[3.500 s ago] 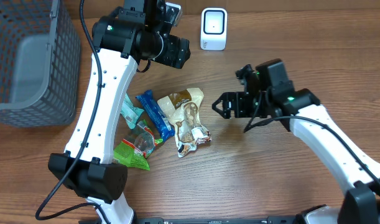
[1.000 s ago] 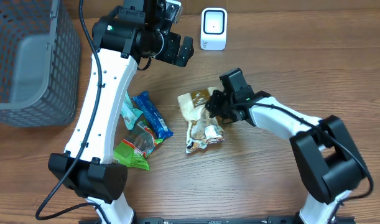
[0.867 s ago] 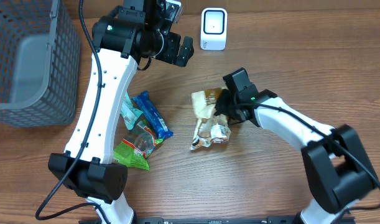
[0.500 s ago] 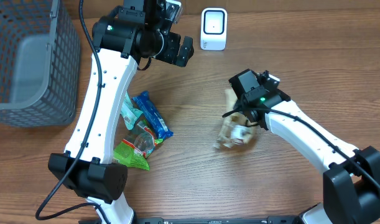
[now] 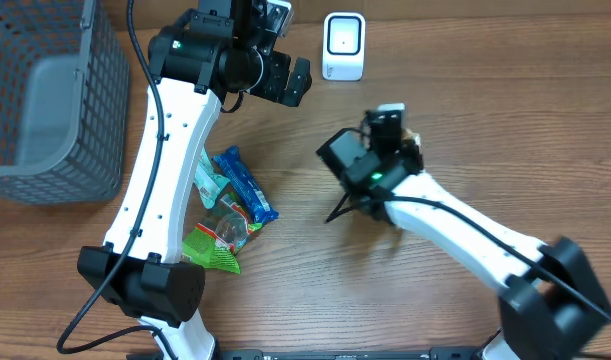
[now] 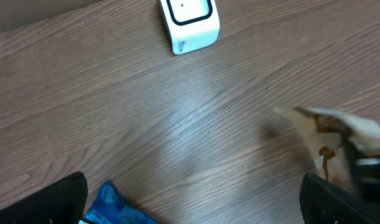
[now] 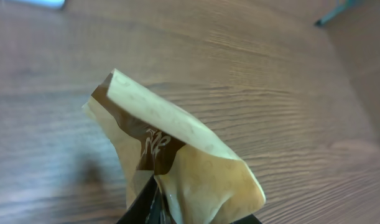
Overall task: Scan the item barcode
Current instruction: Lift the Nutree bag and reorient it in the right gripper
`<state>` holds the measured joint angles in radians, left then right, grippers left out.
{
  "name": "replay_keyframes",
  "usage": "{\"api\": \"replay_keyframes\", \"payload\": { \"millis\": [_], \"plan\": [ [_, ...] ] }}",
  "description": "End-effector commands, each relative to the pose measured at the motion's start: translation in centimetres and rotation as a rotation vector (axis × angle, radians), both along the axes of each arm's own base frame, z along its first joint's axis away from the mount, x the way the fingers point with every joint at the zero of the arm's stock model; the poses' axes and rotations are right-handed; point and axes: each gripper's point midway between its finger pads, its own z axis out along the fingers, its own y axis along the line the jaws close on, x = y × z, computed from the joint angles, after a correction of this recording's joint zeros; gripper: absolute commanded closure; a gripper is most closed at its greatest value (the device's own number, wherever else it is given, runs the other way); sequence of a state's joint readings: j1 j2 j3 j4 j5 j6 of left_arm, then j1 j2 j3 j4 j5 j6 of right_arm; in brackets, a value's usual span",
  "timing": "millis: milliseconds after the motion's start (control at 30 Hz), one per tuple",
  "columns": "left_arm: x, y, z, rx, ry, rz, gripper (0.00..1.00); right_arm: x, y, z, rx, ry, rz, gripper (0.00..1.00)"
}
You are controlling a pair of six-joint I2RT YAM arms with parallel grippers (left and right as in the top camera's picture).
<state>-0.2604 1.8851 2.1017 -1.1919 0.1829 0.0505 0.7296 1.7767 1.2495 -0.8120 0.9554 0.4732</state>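
The item is a tan and brown snack packet [image 7: 177, 155], crumpled. My right gripper [image 7: 180, 214] is shut on its lower edge and holds it off the table. From overhead the right gripper [image 5: 393, 128] covers most of it, and only a tan sliver of the packet [image 5: 413, 140] shows. No barcode shows on the packet. The white scanner [image 5: 343, 45] stands at the back of the table, above and left of the packet. My left gripper [image 5: 288, 80] hangs open beside the scanner [image 6: 190, 22], holding nothing. In the left wrist view the blurred packet [image 6: 326, 127] is at the right.
A grey mesh basket [image 5: 45, 100] fills the back left corner. A blue packet [image 5: 247, 185], a teal packet [image 5: 210, 180] and a green packet [image 5: 217, 240] lie together left of centre. The blue packet [image 6: 115, 205] shows by my left finger.
My right gripper closed on the tan packet, dragged it right, then lifted it off the table toward the scanner. The left arm has stayed still and open.
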Motion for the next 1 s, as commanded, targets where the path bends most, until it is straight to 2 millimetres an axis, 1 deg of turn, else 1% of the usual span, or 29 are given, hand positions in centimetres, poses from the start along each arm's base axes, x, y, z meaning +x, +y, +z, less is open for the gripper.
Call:
{"api": "replay_keyframes", "payload": {
  "millis": [0, 67, 133, 200, 267, 300, 333, 367, 400, 433, 500, 533, 567, 667, 733, 767, 800, 867, 900, 933, 967],
  "plan": [
    [0.3, 0.0, -0.2, 0.007, 0.002, 0.008, 0.0, -0.2, 0.5, -0.4, -0.241, 0.0, 0.049, 0.94],
    [0.3, 0.0, -0.2, 0.009, 0.0, 0.006, 0.0, -0.8, 1.5, -0.1, -0.307, -0.022, 0.081, 0.9],
    [0.4, 0.1, -0.2, 0.011, -0.003, 0.008, 0.0, -1.5, 3.1, 0.0, -0.311, -0.034, 0.125, 0.9],
    [0.4, 0.0, -0.2, 0.01, -0.005, 0.008, 0.0, -2.5, 5.2, -0.6, -0.278, -0.02, 0.184, 0.9],
    [0.5, 0.0, -0.2, 0.009, -0.006, 0.008, 0.0, -3.5, 7.1, -1.7, -0.225, 0.017, 0.239, 0.88],
    [0.5, 0.0, -0.2, 0.009, -0.006, 0.008, 0.0, -4.0, 8.0, -2.3, -0.194, 0.036, 0.264, 0.82],
    [0.5, 0.0, -0.2, 0.009, -0.006, 0.008, 0.0, -4.5, 8.9, -2.8, -0.164, 0.057, 0.287, 0.7],
    [0.4, 0.0, -0.2, 0.009, -0.006, 0.008, 0.0, -4.9, 9.6, -3.3, -0.135, 0.075, 0.307, 0.53],
    [0.4, 0.0, -0.2, 0.009, -0.006, 0.008, 0.0, -5.2, 10.3, -3.6, -0.111, 0.088, 0.324, 0.41],
    [0.5, 0.0, -0.2, 0.009, -0.006, 0.008, 0.0, -5.7, 11.0, -3.9, -0.086, 0.102, 0.344, 0.31],
    [0.5, 0.0, -0.2, 0.009, -0.006, 0.008, 0.0, -6.5, 12.3, -4.5, -0.037, 0.131, 0.376, 0.17],
    [0.5, 0.0, -0.1, 0.009, -0.007, 0.008, 0.0, -6.9, 12.9, -4.7, -0.005, 0.148, 0.385, 0.03],
    [0.5, 0.0, -0.1, 0.009, -0.009, 0.008, 0.0, -7.3, 13.7, -5.0, 0.05, 0.174, 0.393, 0.0],
    [0.6, 0.0, -0.1, 0.007, -0.013, 0.008, 0.0, -7.5, 15.4, -4.3, 0.155, 0.21, 0.416, 0.0],
    [0.6, 0.0, 0.0, 0.007, -0.014, 0.008, 0.0, -7.0, 16.8, -2.5, 0.301, 0.246, 0.432, 0.0],
    [0.6, 0.0, 0.0, 0.007, -0.014, 0.008, 0.0, -6.9, 16.9, -2.1, 0.331, 0.253, 0.433, 0.0],
    [0.6, 0.0, 0.0, 0.007, -0.014, 0.008, 0.0, -6.5, 17.1, -1.0, 0.398, 0.268, 0.433, 0.0],
    [0.6, 0.0, -0.1, 0.008, -0.014, 0.008, 0.0, -5.8, 16.8, 0.8, 0.502, 0.297, 0.429, 0.0],
    [0.6, 0.0, -0.1, 0.008, -0.014, 0.008, 0.0, -5.4, 16.2, 1.9, 0.575, 0.325, 0.421, 0.0],
    [0.6, 0.0, -0.1, 0.008, -0.014, 0.008, 0.0, -5.3, 15.9, 2.4, 0.616, 0.344, 0.417, 0.0],
    [0.6, 0.0, -0.1, 0.008, -0.014, 0.008, 0.0, -5.2, 15.1, 3.1, 0.687, 0.382, 0.407, 0.0]
  ]
}}
